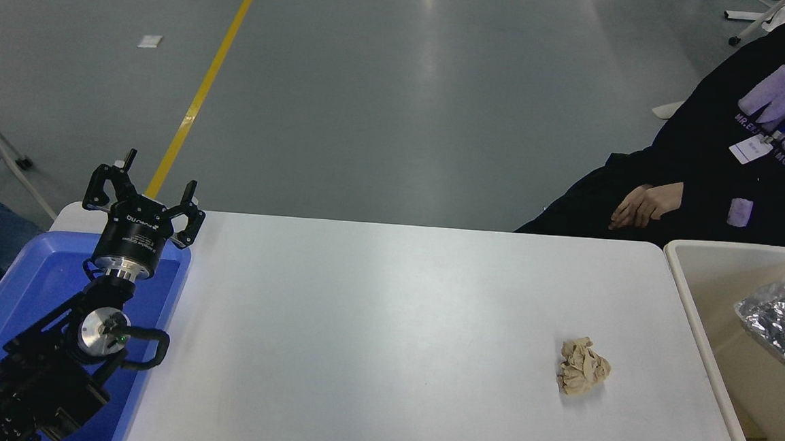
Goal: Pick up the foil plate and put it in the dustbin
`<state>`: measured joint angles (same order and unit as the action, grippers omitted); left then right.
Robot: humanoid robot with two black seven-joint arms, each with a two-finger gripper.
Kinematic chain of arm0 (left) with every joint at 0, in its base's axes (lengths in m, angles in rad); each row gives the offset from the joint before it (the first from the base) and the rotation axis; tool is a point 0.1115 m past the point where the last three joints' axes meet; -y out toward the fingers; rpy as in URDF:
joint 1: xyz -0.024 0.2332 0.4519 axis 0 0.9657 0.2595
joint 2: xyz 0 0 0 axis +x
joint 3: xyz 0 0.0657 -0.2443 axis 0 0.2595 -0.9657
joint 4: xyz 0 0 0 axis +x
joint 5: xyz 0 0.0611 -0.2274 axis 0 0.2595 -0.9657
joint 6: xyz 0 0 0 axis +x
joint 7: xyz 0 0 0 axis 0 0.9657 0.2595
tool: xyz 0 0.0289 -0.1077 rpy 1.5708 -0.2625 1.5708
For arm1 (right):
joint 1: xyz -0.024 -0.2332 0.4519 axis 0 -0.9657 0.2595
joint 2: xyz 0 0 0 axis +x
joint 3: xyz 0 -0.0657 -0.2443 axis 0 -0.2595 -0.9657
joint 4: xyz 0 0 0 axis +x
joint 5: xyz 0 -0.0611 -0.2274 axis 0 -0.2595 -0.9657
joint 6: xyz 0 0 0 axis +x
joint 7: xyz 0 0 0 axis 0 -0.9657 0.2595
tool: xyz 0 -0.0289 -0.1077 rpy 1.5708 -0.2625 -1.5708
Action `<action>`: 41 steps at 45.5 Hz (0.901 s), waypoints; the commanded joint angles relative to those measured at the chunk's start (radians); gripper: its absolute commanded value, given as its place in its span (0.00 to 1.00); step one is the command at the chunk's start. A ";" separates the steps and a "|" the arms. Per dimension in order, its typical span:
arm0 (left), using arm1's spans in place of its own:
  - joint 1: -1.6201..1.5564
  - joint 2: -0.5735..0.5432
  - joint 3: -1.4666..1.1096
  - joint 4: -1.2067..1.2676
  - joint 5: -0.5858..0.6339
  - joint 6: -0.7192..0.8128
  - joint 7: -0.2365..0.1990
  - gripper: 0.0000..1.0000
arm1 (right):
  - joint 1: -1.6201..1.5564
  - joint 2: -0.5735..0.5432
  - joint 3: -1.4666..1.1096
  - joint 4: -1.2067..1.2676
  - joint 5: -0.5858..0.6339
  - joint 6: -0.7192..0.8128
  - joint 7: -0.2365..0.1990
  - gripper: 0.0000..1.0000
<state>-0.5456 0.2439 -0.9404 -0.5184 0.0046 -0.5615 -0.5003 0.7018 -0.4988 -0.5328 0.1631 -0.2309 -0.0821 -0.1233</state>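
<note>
Foil plate (778, 326) at far right edge of view, crumpled, inside the outline of the dustbin (696, 321), over its beige interior. Cannot tell whether it hangs or lies on the bin floor. A small dark shape shows at the plate's right margin, at the frame edge; possibly part of the right gripper, but too little shows to tell, and its jaws are out of view.

Step judged: the placing, at or near release. Next move would call for letting go cleanly, if not yet done, and lifting clear of the bin's rim.

Outward: tan paper ball (581, 376) on the white table (386, 329), left of the bin, apart from it. Nothing obstructs the bin mouth.

Left gripper (143, 195) parked at lower left over a blue tray (20, 293), jaws spread wide, empty.

Person (743, 167) seated at the far right, one hand (645, 205) resting, away from the bin.
</note>
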 commanded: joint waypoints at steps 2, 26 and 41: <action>-0.001 0.000 0.000 0.000 0.002 0.000 0.000 0.98 | -0.059 0.062 0.013 -0.102 0.028 -0.005 -0.001 0.00; -0.001 -0.001 0.000 0.000 0.000 0.000 0.000 0.98 | -0.062 0.062 0.014 -0.102 0.033 -0.012 -0.001 0.00; -0.001 0.000 0.000 0.000 0.000 0.000 0.000 0.98 | -0.065 0.054 0.014 -0.094 0.033 -0.139 0.002 0.64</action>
<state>-0.5461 0.2434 -0.9403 -0.5185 0.0047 -0.5616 -0.5001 0.6396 -0.4400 -0.5192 0.0629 -0.1984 -0.1384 -0.1241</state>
